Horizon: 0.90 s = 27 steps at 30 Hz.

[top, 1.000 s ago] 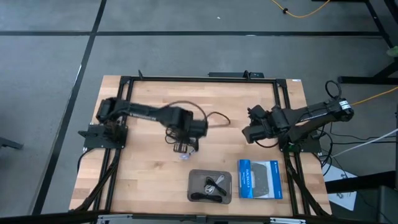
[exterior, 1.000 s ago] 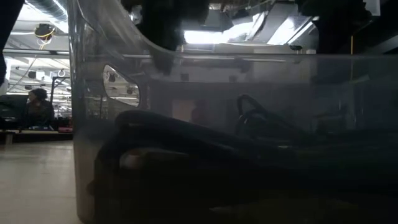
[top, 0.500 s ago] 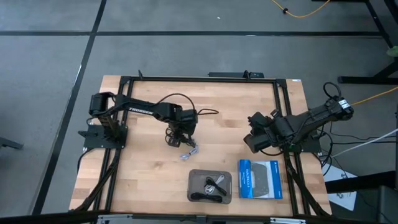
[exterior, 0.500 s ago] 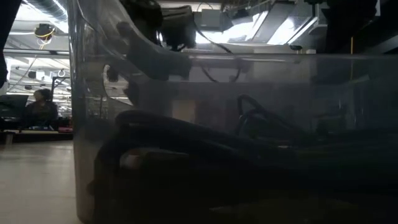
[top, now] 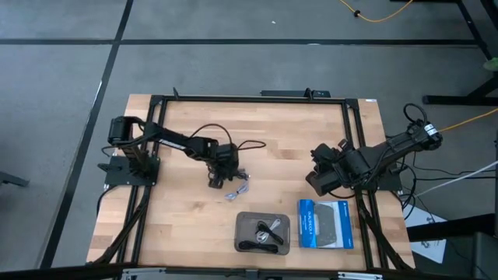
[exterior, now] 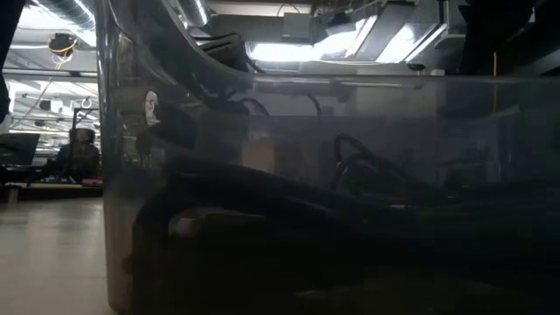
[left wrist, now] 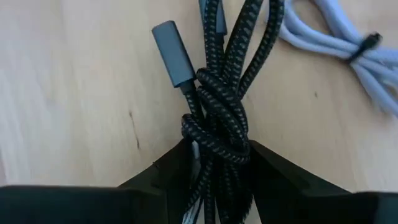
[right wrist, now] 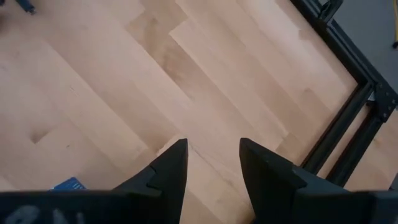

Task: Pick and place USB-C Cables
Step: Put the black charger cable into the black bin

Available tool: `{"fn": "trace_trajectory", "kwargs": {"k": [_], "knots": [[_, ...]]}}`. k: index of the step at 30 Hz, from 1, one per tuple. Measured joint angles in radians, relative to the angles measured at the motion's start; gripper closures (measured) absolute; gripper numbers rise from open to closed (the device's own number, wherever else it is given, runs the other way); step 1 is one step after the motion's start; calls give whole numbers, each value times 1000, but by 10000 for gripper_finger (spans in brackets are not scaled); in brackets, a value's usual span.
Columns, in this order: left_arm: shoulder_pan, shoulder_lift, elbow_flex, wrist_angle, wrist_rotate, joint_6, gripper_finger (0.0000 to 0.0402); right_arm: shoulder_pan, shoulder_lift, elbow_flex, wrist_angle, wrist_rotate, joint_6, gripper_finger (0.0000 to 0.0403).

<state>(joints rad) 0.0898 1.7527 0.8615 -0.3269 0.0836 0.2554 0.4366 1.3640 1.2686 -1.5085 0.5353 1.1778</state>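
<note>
While the left claw [left wrist: 214, 168] pinches the black cable [left wrist: 221, 106] on the table [top: 179, 210], lift straight up, clear of the pale cable [left wrist: 336, 43] at two o'clock. Right claw [right wrist: 211, 165] waits, parted, empty.

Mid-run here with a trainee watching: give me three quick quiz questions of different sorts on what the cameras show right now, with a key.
1. True or false: the left gripper has its fingers closed on the black braided cable bundle.
2. Multiple choice: the pale lavender coiled cable lies A) in the grey plastic tray, B) on the bare wooden tabletop, C) on the blue-and-grey flat box.
3. Fill in: the right gripper hovers open over bare ____.

Key: 1 true; 2 B; 3 wood.
</note>
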Motion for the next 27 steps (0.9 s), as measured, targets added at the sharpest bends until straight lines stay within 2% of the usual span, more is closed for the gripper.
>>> {"fn": "trace_trajectory", "kwargs": {"k": [2,6,9,11,14,19,22,27], "knots": [[-2,0,-3,8,-33,-39,274,0,0,0,1,17,0,253],[-8,-23,29,-5,-113,-47,347,0,0,0,23,35,0,253],[-28,-69,85,-60,-235,-45,350,0,0,0,47,34,0,253],[-51,-118,162,-66,-279,-63,350,0,0,0,62,32,0,253],[-100,-191,258,-123,-274,-154,350,0,0,0,62,29,0,253],[-231,-225,413,-80,-132,-422,350,0,0,0,60,13,0,253],[-339,-156,480,-29,-129,-507,350,0,1,0,58,15,0,253],[-477,6,613,-13,-203,-590,350,0,1,0,42,16,0,253]]}}
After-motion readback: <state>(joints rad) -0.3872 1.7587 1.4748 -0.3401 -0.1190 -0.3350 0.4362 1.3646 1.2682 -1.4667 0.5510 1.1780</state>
